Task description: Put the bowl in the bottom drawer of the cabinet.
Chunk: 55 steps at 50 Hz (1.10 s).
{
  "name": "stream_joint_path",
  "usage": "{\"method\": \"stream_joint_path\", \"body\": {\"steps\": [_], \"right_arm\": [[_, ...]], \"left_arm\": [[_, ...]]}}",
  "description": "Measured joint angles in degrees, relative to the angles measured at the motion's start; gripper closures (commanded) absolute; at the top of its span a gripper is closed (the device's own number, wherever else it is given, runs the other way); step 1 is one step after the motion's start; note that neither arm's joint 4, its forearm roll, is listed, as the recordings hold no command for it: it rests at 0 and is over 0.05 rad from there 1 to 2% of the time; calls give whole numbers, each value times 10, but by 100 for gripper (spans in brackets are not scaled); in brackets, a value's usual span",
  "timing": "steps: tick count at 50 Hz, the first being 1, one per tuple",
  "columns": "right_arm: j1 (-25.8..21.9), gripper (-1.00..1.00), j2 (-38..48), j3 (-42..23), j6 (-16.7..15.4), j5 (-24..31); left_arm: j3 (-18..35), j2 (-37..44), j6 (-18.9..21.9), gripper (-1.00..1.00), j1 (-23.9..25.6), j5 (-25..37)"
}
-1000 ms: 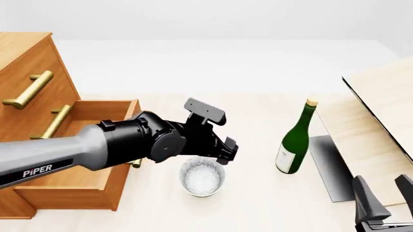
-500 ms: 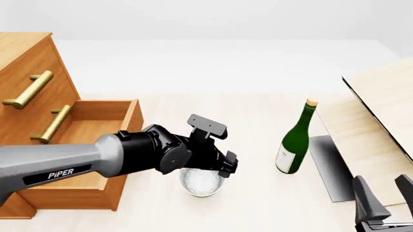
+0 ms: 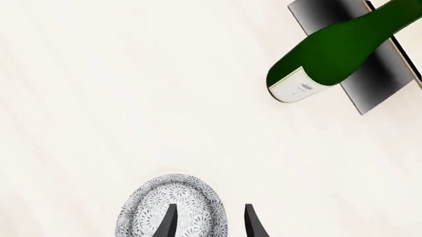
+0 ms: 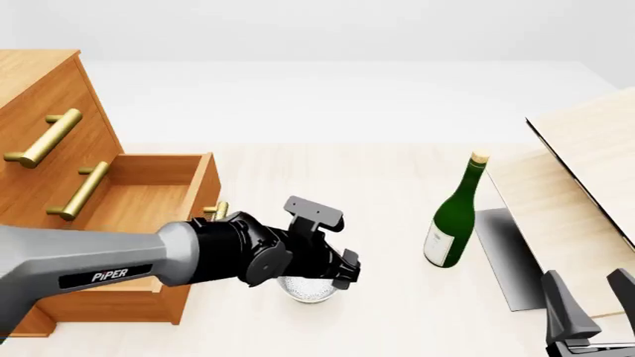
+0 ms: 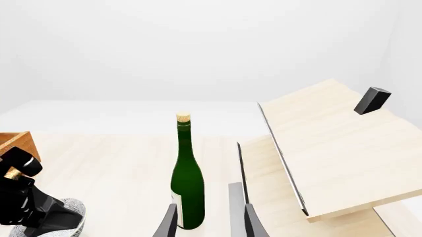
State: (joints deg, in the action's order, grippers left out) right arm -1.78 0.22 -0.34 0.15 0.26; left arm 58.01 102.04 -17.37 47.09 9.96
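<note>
The cabinet (image 4: 44, 111) stands at the table's (image 4: 328, 178) left edge, with the bottom drawer (image 4: 139, 223) pulled out rightward. The bowl (image 4: 312, 288) sits on the table just right of the drawer. The bottle (image 4: 454, 219) stands upright further right, with the board (image 4: 585, 186) beyond it.

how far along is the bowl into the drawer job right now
Done: the bottom drawer of the cabinet is already pulled open. In hand: the left gripper is still above the bowl, coming down toward its rim, jaws not yet closed; the bowl sits on the table. Left: grip, lift, carry it into the drawer. The right gripper waits open near the green bottle.
</note>
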Motion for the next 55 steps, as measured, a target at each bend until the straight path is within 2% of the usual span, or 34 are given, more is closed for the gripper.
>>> {"method": "stream_joint_path", "body": {"steps": [36, 55], "right_arm": [[0, -100, 0, 0, 0, 0], [0, -100, 0, 0, 0, 0]], "left_arm": [[-39, 33, -51, -100, 19, -61], [-41, 53, -67, -100, 31, -74]]}}
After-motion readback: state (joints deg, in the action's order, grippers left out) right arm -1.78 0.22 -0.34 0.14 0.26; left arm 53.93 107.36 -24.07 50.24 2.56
